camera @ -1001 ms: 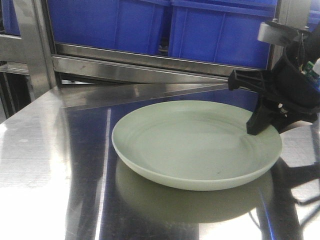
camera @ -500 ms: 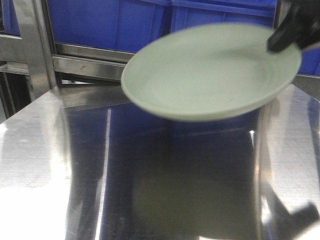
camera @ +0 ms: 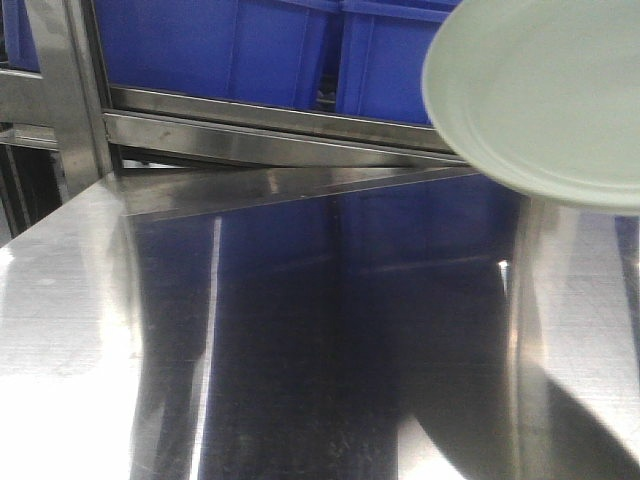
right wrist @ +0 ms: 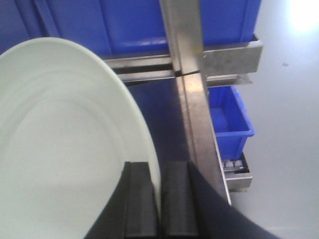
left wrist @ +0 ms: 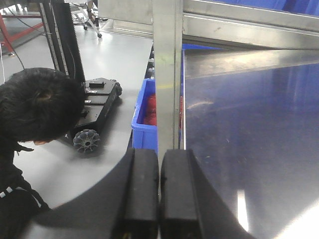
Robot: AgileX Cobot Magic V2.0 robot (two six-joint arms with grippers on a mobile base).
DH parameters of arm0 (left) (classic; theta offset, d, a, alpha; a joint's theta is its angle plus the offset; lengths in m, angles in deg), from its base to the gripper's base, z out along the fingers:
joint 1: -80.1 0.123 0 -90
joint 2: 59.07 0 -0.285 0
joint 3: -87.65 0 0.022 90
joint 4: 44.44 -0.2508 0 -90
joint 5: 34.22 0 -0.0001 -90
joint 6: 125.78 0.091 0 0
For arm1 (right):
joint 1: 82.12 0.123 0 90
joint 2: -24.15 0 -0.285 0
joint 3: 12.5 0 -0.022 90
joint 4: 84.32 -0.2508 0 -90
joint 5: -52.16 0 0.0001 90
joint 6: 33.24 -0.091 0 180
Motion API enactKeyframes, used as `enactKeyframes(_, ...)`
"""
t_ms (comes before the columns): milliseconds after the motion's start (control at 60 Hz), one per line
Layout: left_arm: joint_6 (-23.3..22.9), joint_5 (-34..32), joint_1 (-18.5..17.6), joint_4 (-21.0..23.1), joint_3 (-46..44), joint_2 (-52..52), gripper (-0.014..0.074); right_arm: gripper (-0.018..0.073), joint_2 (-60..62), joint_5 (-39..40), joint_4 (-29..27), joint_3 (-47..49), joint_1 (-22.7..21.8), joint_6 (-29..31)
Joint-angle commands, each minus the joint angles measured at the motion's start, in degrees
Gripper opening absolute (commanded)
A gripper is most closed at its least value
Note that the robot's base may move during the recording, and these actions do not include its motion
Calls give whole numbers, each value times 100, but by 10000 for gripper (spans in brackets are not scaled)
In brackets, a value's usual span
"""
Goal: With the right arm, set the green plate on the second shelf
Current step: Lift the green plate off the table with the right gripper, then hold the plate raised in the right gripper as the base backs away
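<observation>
1. Right gripper (right wrist: 160, 172): the jaws are narrowed onto the rim of the plate (right wrist: 60, 139), one finger on each face. The hold is at the edge only.
2. Plate: in the front view the plate (camera: 550, 90) hangs in the air at upper right, tilted and well clear of the table (camera: 300, 350). It is in front of the blue bins (camera: 230, 50), and its right part runs out of frame.
3. Left gripper (left wrist: 159, 159): the fingers are pressed together on nothing, near the table's left edge. It takes no part in the hold.
4. Step in hand (judged): the carry. The plate is off the table and not yet set on any shelf.
5. Next move (judged): level the plate, line it up with the shelf opening and pass it in rim first. It must stay clear of the rail (camera: 280, 120) and the post (right wrist: 184, 50). Bins fill the tier above the rail, and these views do not show which tier is the second shelf.
6. Caution (judged): with an edge pinch, the plate may pivot between the fingers.
</observation>
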State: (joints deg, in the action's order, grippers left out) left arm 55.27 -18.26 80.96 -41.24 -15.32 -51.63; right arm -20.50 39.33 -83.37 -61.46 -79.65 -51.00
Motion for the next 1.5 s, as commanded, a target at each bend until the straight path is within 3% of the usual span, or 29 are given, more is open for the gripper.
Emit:
enactKeyframes(0, 0, -455, -4, 14, 229, -122, 124, 54, 455, 635, 31, -95, -79, 17)
enactKeyframes(234, 0, -455, -4, 14, 229, -122, 124, 54, 1055, 630, 31, -534, -78, 17)
enactKeyframes(1484, 13, -356, -4, -86, 229, -122, 124, 54, 1068, 617, 31, -575, -78, 17)
